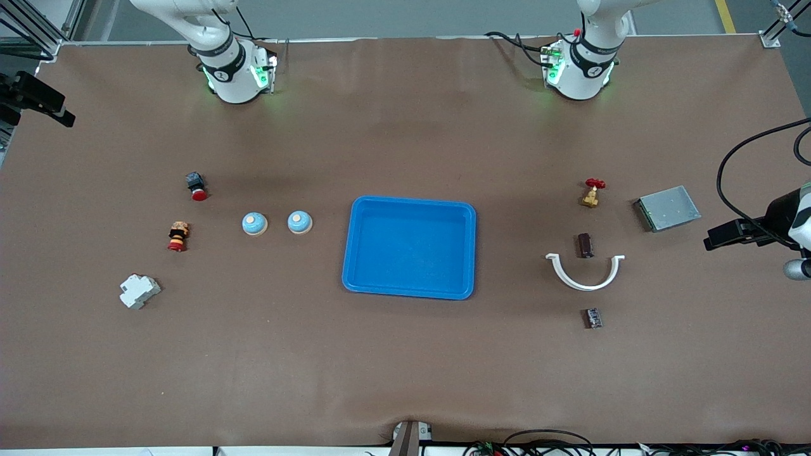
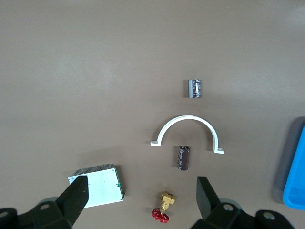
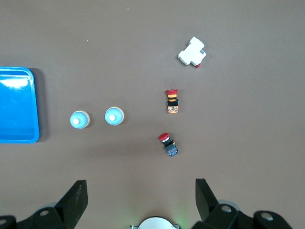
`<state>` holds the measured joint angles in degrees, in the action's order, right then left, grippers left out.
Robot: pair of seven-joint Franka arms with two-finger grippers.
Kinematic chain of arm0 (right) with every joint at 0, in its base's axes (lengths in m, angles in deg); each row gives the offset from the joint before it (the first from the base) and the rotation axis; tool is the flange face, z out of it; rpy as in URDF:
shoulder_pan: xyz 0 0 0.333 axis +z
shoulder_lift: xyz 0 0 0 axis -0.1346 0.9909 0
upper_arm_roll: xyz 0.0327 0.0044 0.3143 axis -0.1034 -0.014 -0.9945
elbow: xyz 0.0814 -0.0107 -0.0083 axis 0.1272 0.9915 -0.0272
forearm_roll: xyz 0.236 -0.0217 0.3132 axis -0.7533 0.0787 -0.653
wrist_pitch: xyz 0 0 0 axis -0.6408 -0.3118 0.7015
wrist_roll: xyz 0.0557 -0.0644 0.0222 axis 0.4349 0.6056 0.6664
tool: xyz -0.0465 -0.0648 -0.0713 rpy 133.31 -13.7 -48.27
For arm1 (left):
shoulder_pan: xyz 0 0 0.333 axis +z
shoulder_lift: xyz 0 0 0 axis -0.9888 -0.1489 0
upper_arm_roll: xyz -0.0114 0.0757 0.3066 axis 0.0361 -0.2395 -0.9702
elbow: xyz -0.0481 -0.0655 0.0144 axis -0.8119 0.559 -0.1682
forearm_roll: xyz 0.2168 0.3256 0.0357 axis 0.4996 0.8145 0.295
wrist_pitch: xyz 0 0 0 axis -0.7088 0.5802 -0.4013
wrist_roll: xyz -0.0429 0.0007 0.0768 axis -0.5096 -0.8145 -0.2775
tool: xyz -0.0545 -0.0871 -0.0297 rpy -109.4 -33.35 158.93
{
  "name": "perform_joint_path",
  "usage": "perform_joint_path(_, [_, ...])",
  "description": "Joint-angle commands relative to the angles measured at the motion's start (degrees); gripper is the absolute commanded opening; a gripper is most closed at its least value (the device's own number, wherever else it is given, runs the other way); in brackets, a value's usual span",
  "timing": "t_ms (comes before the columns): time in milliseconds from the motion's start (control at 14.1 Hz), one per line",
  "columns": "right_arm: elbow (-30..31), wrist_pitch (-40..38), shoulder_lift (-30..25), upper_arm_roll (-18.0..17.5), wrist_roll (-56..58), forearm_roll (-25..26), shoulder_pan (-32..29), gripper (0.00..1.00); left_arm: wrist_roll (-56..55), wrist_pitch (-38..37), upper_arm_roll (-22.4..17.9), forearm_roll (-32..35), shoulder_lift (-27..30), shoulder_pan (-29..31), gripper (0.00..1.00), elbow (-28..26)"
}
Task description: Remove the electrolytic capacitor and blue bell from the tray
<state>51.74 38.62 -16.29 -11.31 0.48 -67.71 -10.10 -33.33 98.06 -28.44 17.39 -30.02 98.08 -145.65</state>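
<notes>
Blue tray mid-table, 2 bells and capacitor apart, both grippers' fingers spread.

Valve — clamp — breaker

Left arm: base at the table's top edge in the front view, rising up out of that frame — moving.
Left gripper: seen in its wrist view and the front view, held high over the table, pointing down, dark fingers spread wide, nothing between them.
Right arm: base along the same edge, also rising out of frame.
Right gripper: high over the table, fingers wide apart — empty.
</notes>
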Motion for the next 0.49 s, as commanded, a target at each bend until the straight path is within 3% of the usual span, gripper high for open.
perform_joint_path(0, [-0.1,0.0,-0.6,0.8,-0.9,0.8,1.2,1.00,0.1,0.0,-0.6,-0.9,2.0,-2.4,1.00,-0.4])
perform_joint_path(283, [-0.1,-0.3,-0.7,2.1,-1.0,1.0,2.5,1.00,-0.1,0.0,-1.2,-0.6,5.3,-5.2,1.00,-2.5])
perform_joint_path(424, [-0.1,-0.6,-0.6,2.1,-1.0,1.0,2.5,1.00,-0.1,0.1,-5.4,-0.4,7.2,-10.0,1.00,-3.7])
